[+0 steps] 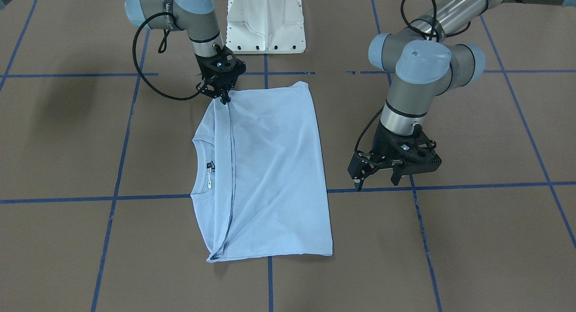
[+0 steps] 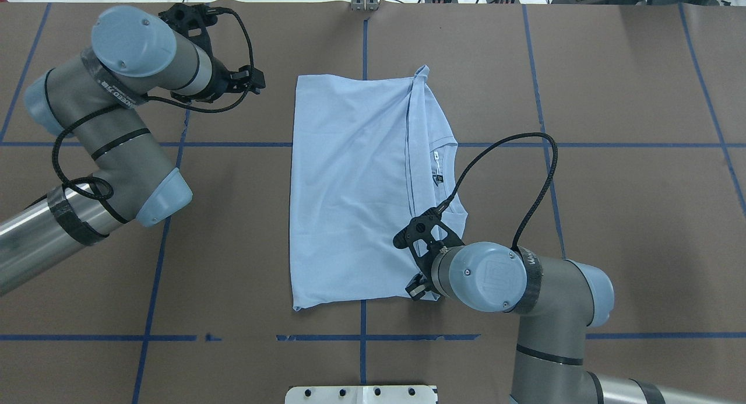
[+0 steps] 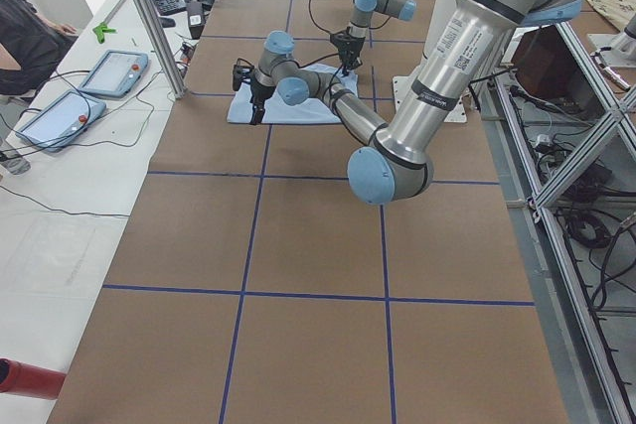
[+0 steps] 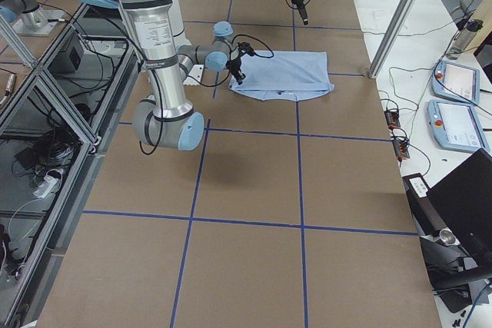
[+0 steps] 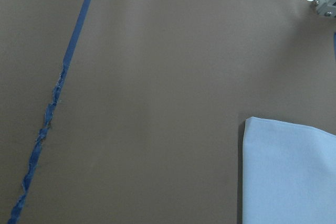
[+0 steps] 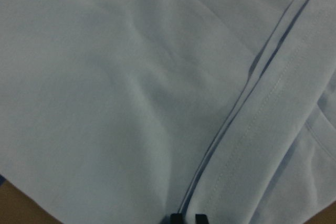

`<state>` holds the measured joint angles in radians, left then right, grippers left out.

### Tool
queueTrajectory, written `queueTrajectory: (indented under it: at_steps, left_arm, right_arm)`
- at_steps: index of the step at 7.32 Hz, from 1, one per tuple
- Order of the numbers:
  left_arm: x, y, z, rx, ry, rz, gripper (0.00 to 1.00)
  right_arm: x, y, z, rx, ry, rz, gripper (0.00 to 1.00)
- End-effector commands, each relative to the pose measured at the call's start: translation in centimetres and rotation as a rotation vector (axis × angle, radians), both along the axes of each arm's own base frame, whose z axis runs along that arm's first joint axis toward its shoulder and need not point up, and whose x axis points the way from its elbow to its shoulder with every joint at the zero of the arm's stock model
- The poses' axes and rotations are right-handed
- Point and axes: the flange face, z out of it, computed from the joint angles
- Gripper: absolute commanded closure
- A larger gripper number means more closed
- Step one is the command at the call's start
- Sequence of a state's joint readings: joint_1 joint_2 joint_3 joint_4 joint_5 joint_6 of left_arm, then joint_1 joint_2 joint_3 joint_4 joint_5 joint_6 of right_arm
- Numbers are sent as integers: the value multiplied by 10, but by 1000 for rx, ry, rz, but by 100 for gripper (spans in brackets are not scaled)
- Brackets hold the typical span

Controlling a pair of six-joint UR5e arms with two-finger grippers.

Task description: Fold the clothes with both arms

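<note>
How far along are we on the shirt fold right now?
Done: the T-shirt lies as a rectangle, its hem folded over near the collar, with no sleeves showing. In hand: the right gripper is closing on the hem's corner, while the left gripper hangs open off the cloth. Left: release, then probably another fold and smoothing the diagonal wrinkles.

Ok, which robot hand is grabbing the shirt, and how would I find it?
Look at the brown table and find the light blue T-shirt in its middle. At the corner by the white base, on the collar side, sits the right gripper, black, closing on the hem. The left gripper hangs open beside the shirt, touching no cloth.
</note>
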<state>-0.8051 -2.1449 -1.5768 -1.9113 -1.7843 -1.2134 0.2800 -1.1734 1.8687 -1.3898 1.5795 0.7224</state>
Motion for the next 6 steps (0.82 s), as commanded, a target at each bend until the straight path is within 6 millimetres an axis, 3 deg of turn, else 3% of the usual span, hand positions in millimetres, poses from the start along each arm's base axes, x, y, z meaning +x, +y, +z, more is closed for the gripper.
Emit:
queueTrajectory:
  at_steps: [1,2,4,6]
  left_arm:
    - [0,0,0,0,0,0,0]
    - [0,0,0,0,0,0,0]
    - [0,0,-1,0,1,1,0]
    - [1,0,0,0,0,1,0]
  right_arm:
    - [1,-1,-2,3,-3,0,83]
    - [2,-2,-4,3,-8,0,96]
    - [15,-3,-9,5,-25,5,100]
    - [50,-6,26,-28,14,21,100]
